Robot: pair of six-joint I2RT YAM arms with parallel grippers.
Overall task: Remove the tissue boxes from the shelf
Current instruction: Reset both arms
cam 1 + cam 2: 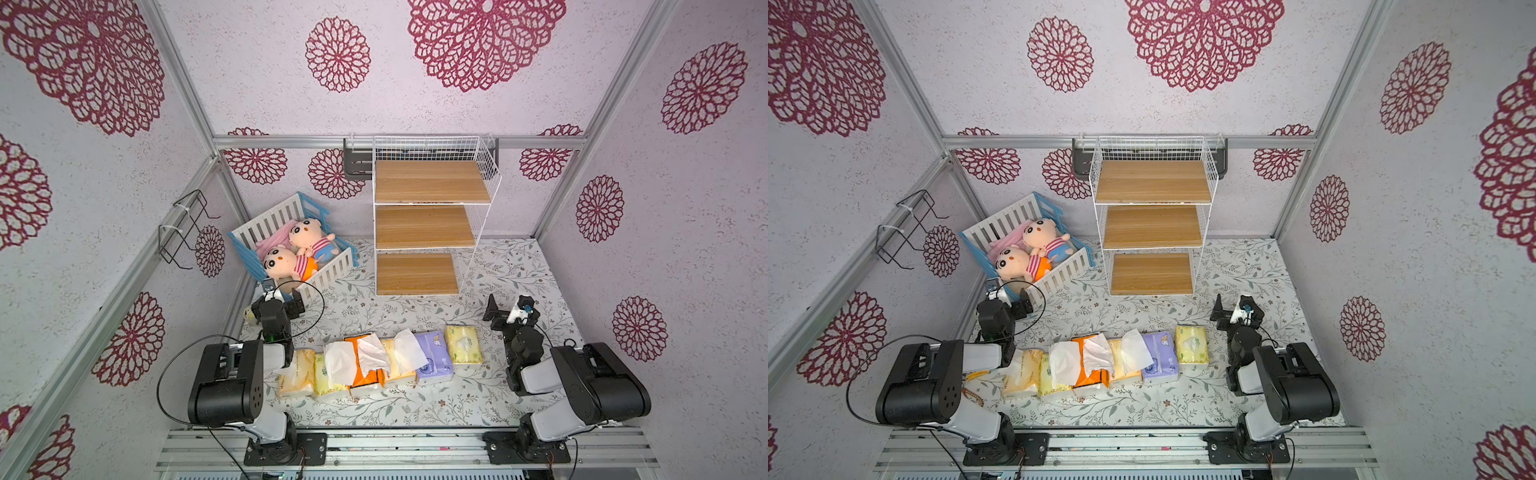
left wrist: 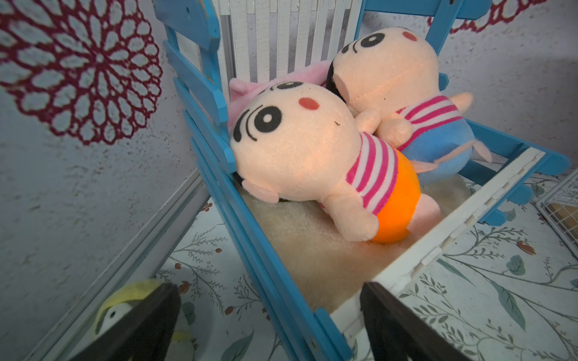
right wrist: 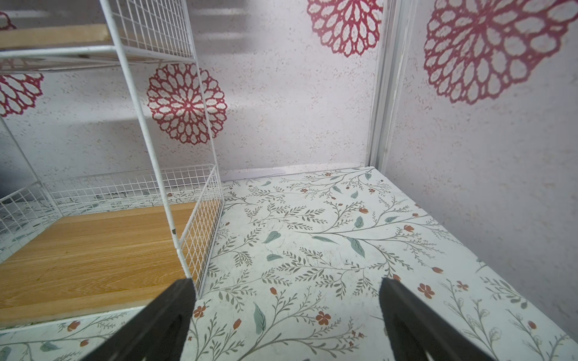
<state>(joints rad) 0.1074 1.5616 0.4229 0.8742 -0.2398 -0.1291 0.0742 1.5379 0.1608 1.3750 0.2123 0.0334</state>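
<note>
Appearing finished: the shelf (image 1: 428, 183), at twelve o'clock, seems bare on every visible tier; the tissue boxes (image 1: 374, 368) line the tabletop (image 1: 519, 270) at six. Left end effector (image 2: 269, 290) and right end effector (image 3: 286, 281) gape empty; likely only parking is left.

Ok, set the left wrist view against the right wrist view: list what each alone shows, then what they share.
Left wrist only: the blue-and-white crib holding two plush dolls, and a small yellow toy by the wall. Right wrist only: most of the bare bottom board of the shelf and the corner post. Both: the floral table cover, flower wallpaper, some of the shelf's white wire, and each arm's own open, empty tool: left tool, right tool.
</note>
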